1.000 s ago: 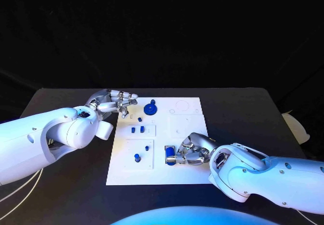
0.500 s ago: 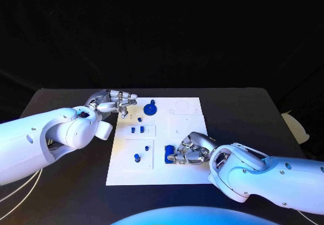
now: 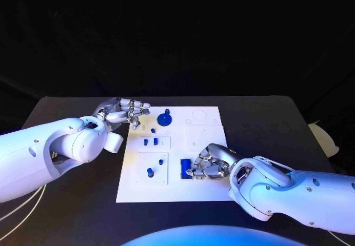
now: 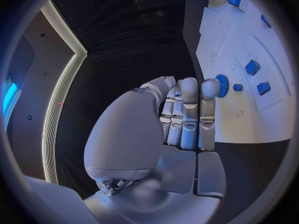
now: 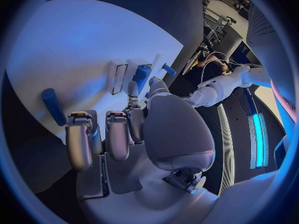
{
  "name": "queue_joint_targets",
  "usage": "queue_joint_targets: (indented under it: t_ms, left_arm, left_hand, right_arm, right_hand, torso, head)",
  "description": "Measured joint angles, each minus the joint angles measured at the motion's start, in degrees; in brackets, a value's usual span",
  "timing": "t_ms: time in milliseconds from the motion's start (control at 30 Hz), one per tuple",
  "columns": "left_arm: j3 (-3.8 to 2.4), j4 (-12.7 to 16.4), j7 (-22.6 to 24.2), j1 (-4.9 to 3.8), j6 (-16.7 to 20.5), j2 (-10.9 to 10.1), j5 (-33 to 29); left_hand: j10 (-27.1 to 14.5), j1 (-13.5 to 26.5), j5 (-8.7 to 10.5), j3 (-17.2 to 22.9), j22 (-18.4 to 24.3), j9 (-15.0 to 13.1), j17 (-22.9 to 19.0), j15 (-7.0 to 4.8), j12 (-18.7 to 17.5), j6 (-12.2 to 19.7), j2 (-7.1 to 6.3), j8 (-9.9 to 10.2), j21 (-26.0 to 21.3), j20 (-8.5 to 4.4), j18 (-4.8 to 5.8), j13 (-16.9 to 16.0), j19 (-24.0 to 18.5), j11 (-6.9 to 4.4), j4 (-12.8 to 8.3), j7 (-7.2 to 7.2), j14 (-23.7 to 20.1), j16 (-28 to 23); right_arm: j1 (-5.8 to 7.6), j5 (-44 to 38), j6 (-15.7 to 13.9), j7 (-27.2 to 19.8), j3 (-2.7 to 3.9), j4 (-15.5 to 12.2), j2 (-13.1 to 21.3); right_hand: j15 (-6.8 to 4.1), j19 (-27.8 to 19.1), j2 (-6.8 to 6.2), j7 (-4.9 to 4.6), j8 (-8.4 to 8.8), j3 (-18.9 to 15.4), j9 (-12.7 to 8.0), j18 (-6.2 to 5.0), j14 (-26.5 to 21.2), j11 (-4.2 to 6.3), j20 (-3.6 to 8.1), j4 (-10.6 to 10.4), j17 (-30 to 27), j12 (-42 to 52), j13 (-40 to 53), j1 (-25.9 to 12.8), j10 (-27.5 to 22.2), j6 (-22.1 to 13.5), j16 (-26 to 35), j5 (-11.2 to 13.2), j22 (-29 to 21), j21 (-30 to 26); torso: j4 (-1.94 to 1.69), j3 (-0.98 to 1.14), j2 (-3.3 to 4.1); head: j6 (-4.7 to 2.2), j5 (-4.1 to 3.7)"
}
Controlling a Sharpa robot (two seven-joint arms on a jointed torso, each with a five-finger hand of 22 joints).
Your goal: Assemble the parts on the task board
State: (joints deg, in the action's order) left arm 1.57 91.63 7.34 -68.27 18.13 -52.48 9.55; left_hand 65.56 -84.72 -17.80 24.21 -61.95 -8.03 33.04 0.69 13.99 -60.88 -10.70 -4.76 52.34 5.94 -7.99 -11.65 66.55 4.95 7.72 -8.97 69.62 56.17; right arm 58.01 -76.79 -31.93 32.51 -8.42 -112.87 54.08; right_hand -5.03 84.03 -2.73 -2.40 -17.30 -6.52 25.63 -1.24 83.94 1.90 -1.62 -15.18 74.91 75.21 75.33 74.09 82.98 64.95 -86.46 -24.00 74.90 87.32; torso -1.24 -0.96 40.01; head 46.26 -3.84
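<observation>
The white task board [image 3: 203, 133] lies in the middle of the black table. A blue gear [image 3: 165, 119] sits near its far edge, with small blue blocks [image 3: 151, 140] and short pegs [image 3: 150, 172] on its left half. A flat blue block [image 3: 185, 168] lies on the near half, and the fingertips of my right hand [image 3: 209, 165] touch its right edge. In the right wrist view one finger reaches that block [image 5: 141, 74] while the others curl in; whether it is pinched is unclear. My left hand [image 3: 123, 111] hovers off the board's far left corner, fingers straight [image 4: 188, 115], holding nothing.
A loose blue peg [image 5: 53, 106] lies on the board beside my right hand. Bare black table [image 3: 266, 118] surrounds the board on all sides. The board's right half [image 3: 207, 134] carries the flat blue block and empty recesses.
My right hand has drawn back slightly to the right, and more of the flat blue block now shows beside its fingers. The left hand has stayed put.
</observation>
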Motion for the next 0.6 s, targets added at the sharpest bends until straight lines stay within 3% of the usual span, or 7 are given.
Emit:
queue_joint_targets:
  t_ms: [200,600]
  left_arm:
    - [0.0,-0.01,-0.05,0.0,-0.03,0.0,0.0]
    - [0.0,-0.02,-0.13,0.0,-0.09,-0.04,0.0]
  left_hand:
    - [-0.09,0.0,0.0,0.0,0.05,0.0,-0.05,-0.08,0.22,0.0,0.0,0.0,0.0,0.0,0.0,-0.04,0.0,0.09,0.0,0.0,-0.08,0.0]
    - [-0.09,0.0,0.0,0.0,0.05,0.0,-0.05,-0.08,0.22,0.0,0.0,0.0,0.01,0.0,0.0,-0.04,0.0,0.09,0.0,0.0,-0.08,0.0]
  right_arm:
    - [0.01,-0.59,0.04,0.22,0.02,0.24,0.01]
    - [0.01,-0.96,0.75,0.18,0.02,0.15,0.07]
  right_hand:
    - [0.0,0.0,0.43,0.18,-0.23,0.0,0.07,0.0,-0.01,0.29,0.0,0.0,0.0,0.45,-0.02,0.43,0.29,0.18,-0.22,-0.09,0.05,0.2]
    - [0.0,0.0,-0.15,0.17,-0.43,-0.48,0.3,0.0,-0.01,0.29,0.0,0.47,0.0,0.67,-0.04,1.35,0.3,0.17,-0.22,0.95,0.04,0.2]
  torso:
    - [-0.01,-0.02,0.0]
    - [-0.01,-0.02,0.0]
  head:
    - [0.05,0.01]
    - [0.14,-0.06]
